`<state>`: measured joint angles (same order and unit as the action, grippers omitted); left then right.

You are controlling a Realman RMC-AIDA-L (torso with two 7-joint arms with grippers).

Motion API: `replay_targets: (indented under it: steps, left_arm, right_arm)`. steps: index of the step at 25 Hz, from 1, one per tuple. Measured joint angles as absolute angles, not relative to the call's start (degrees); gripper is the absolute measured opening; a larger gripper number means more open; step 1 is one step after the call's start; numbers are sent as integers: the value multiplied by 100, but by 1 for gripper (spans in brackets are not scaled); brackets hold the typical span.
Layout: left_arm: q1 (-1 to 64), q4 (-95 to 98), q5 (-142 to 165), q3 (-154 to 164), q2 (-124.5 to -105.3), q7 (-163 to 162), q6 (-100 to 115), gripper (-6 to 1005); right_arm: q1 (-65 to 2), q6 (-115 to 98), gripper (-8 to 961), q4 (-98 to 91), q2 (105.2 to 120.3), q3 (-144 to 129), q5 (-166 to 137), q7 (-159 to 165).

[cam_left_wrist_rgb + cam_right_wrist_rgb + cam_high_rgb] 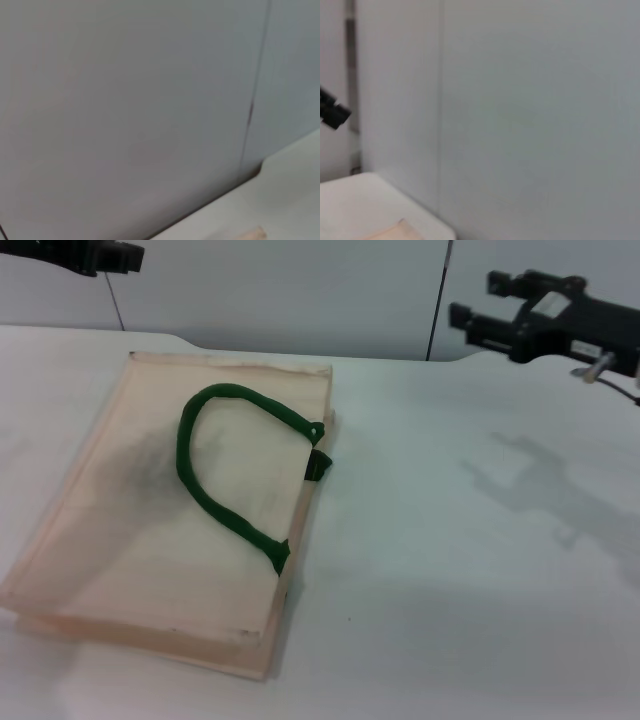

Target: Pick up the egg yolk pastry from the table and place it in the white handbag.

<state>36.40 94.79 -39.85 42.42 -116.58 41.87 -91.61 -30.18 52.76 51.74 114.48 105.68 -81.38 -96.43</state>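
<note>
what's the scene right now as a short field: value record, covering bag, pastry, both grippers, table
bag: large flat cream fabric handbag lying flat on the left half of the table, dark green rope handle resting on top
pastry: not visible in any view
left gripper: black left gripper raised at the far left, away from the bag, holding nothing visible
right gripper: black right gripper raised at the far right above the table, fingers apart, empty
table: plain white tabletop, shadow of the right arm on its right side

Grey wall (520, 110), white table (350, 205) edge, peach handbag (390, 233) corner
</note>
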Motion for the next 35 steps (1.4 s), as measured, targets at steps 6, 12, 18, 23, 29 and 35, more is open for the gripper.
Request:
replay_targets:
  steps: [6, 12, 18, 23, 29, 35]
  left_arm:
    - [3185, 9230, -4646, 4374, -11726, 4512, -8111, 358]
    - [2596, 8644, -5857, 5114, -11720, 5319, -6439, 357]
    - [2602, 7708, -6525, 5512, -11709, 6146, -5389, 358]
    - [2561, 7149, -7296, 5913, -11711, 7156, -4698, 357]
    - [2483, 6404, -8659, 6152, -11724, 8507, -4275, 349]
    - [2346, 6097, -9512, 6667, -11727, 9372, -3938, 346]
  right_arm:
    - [-2638, 5005, 679, 5461, 11634, 11166, -7995, -9735]
    - [-2416, 4165, 678, 5497, 11645, 11142, -7878, -9907]
    - [-2396, 3141, 678, 5518, 11661, 10845, -7862, -10036]
    - [-2245, 1990, 678, 5694, 11664, 10169, -7835, -10039]
    - [-2034, 641, 678, 6006, 11663, 9263, -7583, -10106]
    - [-1960, -387, 678, 6240, 11649, 8367, -7572, -10055]
